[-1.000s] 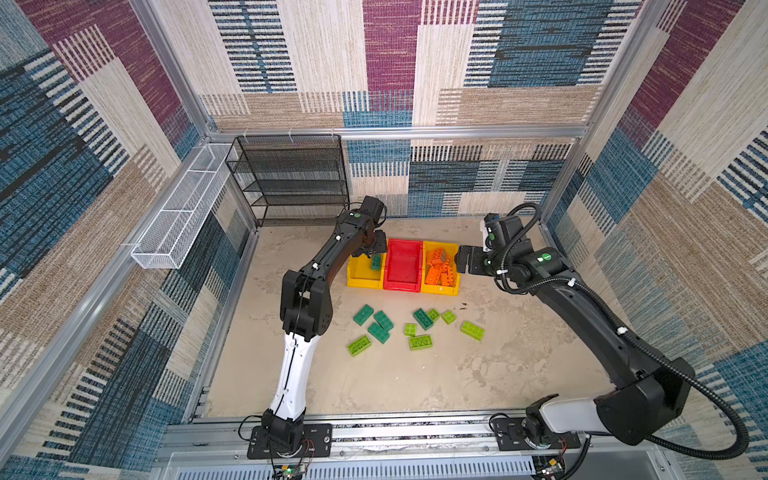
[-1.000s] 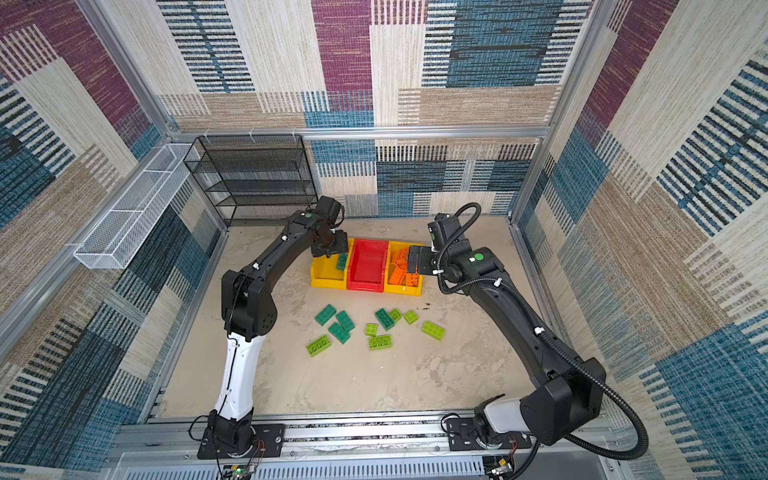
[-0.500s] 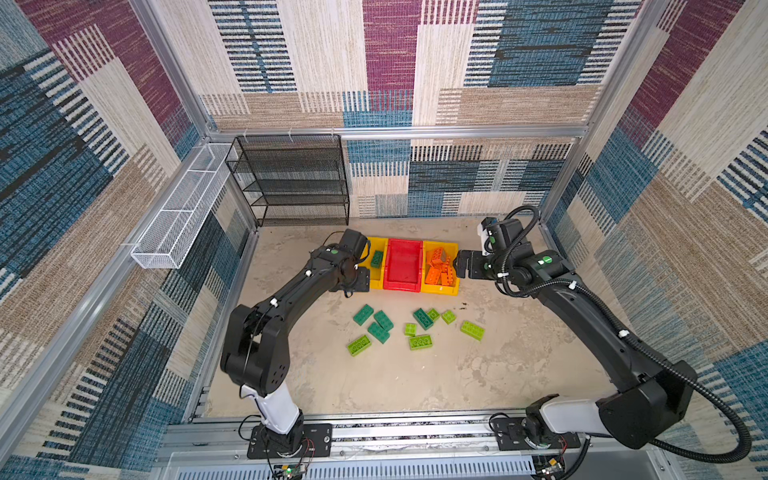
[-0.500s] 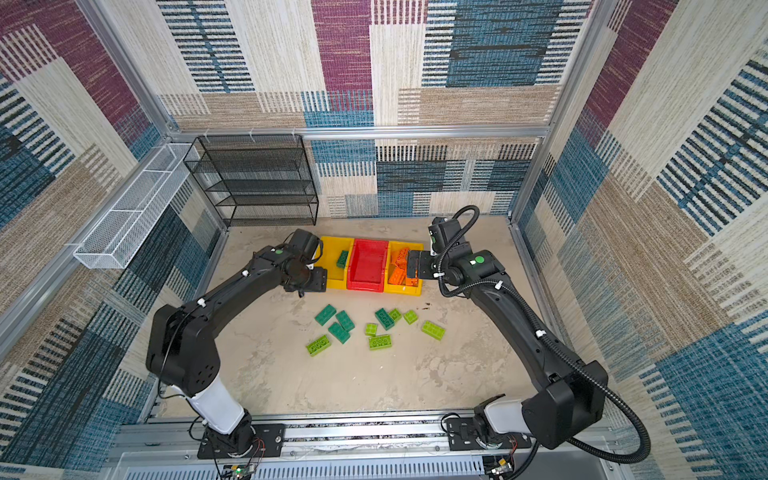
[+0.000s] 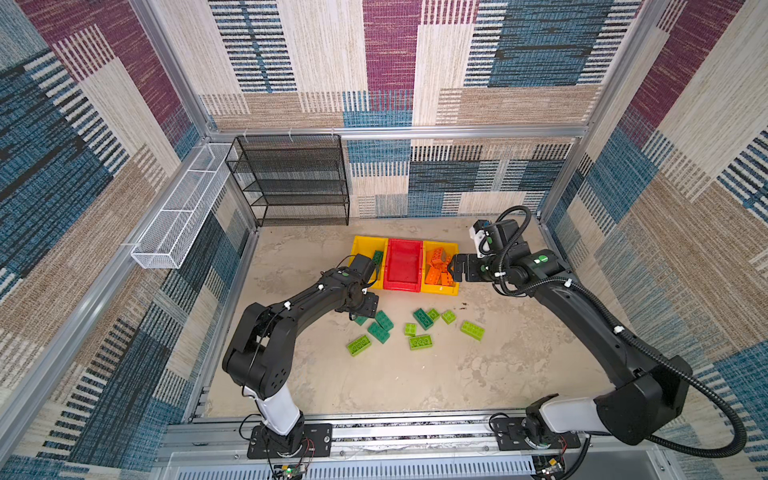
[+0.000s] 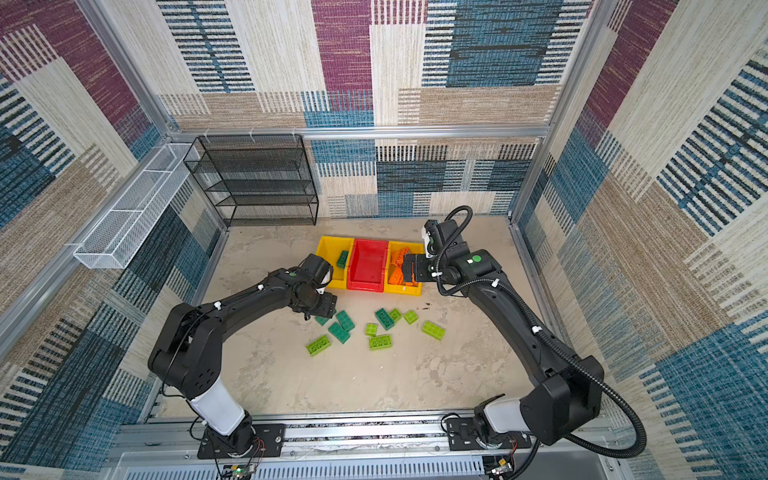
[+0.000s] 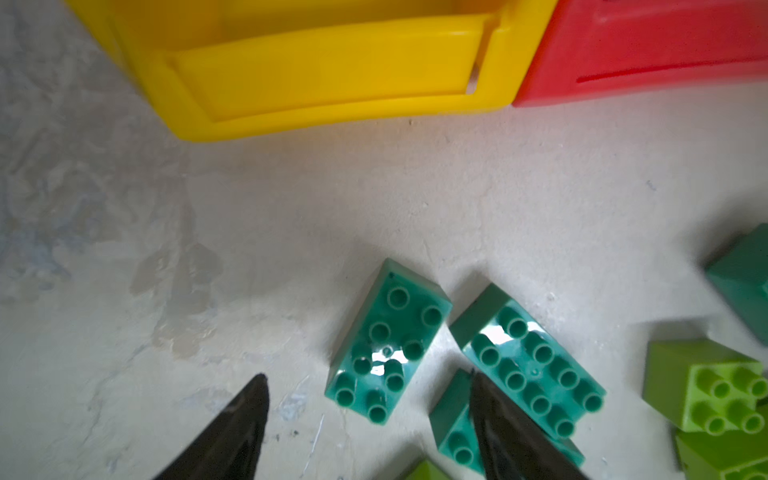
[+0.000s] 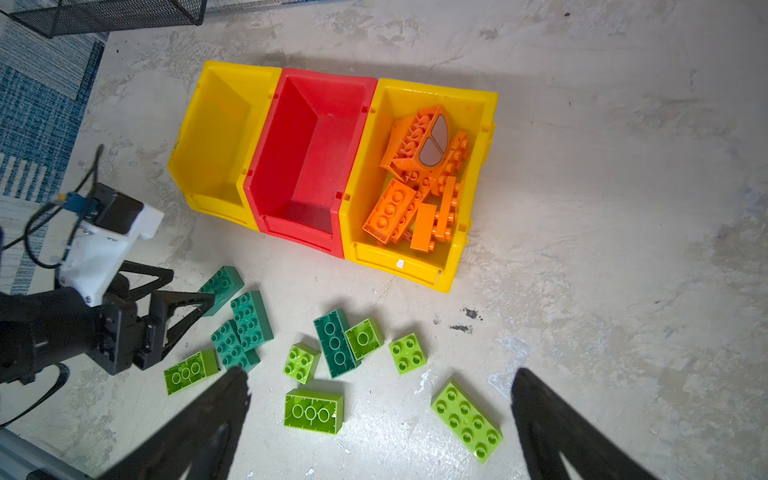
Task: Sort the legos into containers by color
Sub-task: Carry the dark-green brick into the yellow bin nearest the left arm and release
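We read a top view as a dial, with the back wall (image 5: 374, 104) at twelve. The three containers stand wall to wall at twelve o'clock of the loose legos: the left yellow bin (image 8: 216, 124), the red bin (image 8: 291, 137) and the right yellow bin (image 8: 432, 89). We judge the tight row is there so that every colour gets a short carry from the scatter.

The orange bricks (image 8: 392, 212) fill the right yellow bin, with the curved piece (image 8: 434, 143) on top of the heap. One teal brick (image 5: 377, 257) lies in the left yellow bin. The red bin looks empty, which would leave it for lime. On the table (image 5: 415, 386) we count four teal bricks and six lime bricks (image 8: 313, 411), so we put the sort at about half done.

The left gripper (image 7: 365, 376) hangs low at the nine o'clock edge of the scatter, jaws partly apart and holding nothing. The nearest teal brick (image 7: 386, 345) lies between and just ahead of its fingertips, so we take this as lining up a pick. A long teal brick (image 7: 532, 365) lies just beside it, under one fingertip, and could get nudged.

The left arm (image 5: 299, 303) is folded, elbow out toward eight o'clock, forearm reaching inward, wrist pitched down. The right arm (image 5: 582, 307) runs from its base at five o'clock up the three o'clock side. Its wrist turns toward nine, and the right gripper (image 5: 451, 270) hovers over the right yellow bin, jaws wide and empty.
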`<action>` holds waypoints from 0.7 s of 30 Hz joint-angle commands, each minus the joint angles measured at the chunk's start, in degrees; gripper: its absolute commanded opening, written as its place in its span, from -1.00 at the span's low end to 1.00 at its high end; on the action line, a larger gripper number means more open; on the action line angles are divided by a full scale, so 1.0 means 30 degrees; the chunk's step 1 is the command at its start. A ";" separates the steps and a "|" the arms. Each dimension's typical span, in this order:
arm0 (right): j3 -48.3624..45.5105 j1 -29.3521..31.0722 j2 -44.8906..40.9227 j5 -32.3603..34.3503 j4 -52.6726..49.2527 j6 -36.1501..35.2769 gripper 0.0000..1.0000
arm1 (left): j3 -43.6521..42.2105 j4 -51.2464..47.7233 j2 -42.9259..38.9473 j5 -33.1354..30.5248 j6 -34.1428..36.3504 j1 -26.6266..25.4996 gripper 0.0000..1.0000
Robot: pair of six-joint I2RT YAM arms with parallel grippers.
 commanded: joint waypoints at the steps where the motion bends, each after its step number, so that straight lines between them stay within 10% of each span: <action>1: -0.0031 0.0006 -0.0296 0.0152 0.0269 -0.0181 0.99 | 0.0231 0.0323 0.0641 0.0218 0.0929 -0.0082 0.54; 7: -0.0093 0.0007 -0.0642 0.0540 0.0052 -0.0004 0.99 | 0.0218 0.0271 0.1705 0.0126 0.0850 -0.0081 0.44; 15: -0.0032 -0.0010 -0.0601 0.0918 -0.0077 -0.0005 0.99 | 0.0965 -0.0417 0.2794 0.0215 0.0615 -0.0097 -0.39; 21: 0.0457 -0.0016 -0.0332 0.0791 -0.0278 -0.0063 0.99 | 0.2953 -0.1778 0.1645 -0.1073 0.0891 -0.0028 -0.54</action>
